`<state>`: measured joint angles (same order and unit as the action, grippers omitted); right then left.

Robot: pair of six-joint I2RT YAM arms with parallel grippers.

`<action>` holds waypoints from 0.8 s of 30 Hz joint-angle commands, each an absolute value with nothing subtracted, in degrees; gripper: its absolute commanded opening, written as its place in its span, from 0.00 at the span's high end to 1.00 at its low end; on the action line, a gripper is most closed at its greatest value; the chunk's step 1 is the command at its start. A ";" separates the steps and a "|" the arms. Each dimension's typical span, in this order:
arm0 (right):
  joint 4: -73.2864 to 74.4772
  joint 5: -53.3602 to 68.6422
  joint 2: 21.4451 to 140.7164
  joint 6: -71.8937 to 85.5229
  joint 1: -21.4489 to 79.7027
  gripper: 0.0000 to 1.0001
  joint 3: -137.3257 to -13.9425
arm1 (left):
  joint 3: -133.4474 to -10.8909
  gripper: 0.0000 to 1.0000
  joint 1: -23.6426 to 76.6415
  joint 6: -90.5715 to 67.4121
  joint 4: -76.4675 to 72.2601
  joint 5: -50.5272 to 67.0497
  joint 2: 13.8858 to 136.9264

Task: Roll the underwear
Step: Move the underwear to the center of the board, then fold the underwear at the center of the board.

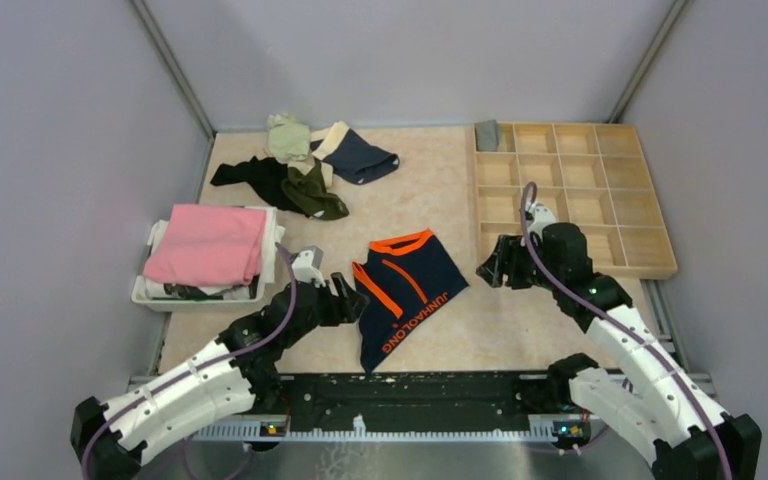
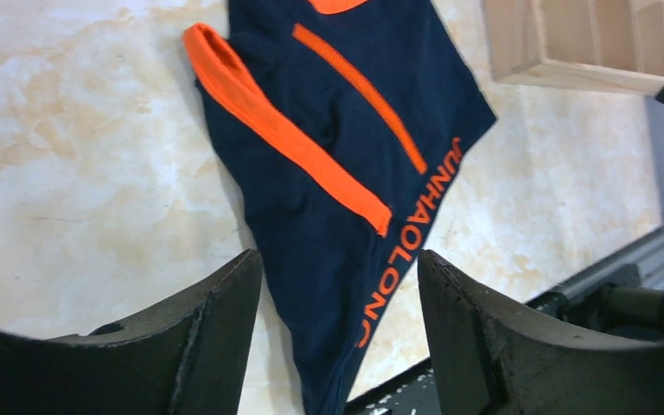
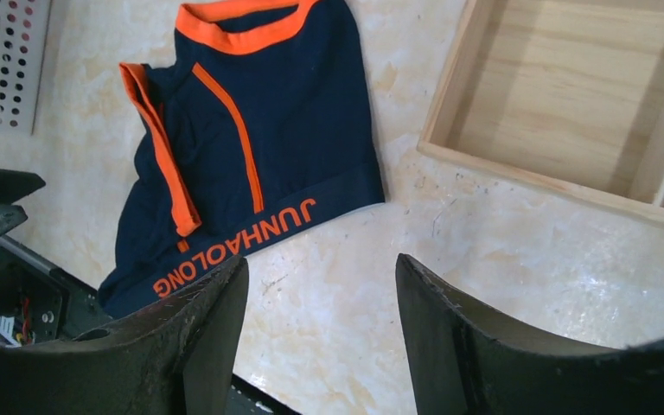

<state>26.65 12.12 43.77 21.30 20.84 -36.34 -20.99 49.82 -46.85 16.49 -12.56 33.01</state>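
Wide and empty, our left gripper (image 1: 350, 298) and right gripper (image 1: 493, 267) flank the flat, unrolled navy orange-striped cloth briefs (image 1: 405, 295), so next we likely pinch 1 edge to begin rolling.

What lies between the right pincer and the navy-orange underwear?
Only bare tabletop separates the right pincer from the underwear; the right wrist view shows it.

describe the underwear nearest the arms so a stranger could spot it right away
Find the wooden divided tray on the right side of the table. Just left of its near corner, mid-table, one pair of underwear lies flat on its own. Unlike the heap of dark, olive and beige garments at the far edge, it is navy with a bright orange waistband, stripes and lettering.
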 commanded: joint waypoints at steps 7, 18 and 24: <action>22.09 11.17 56.86 20.27 27.32 0.38 -37.91 | -23.45 0.25 50.01 -47.47 11.42 -15.51 49.22; 22.66 6.43 78.52 12.31 30.33 0.42 -48.20 | -21.45 0.25 50.01 -48.06 8.26 -16.00 52.22; 22.15 5.29 84.86 11.67 31.46 0.43 -49.83 | -21.95 0.24 49.96 -47.99 7.91 -16.69 53.78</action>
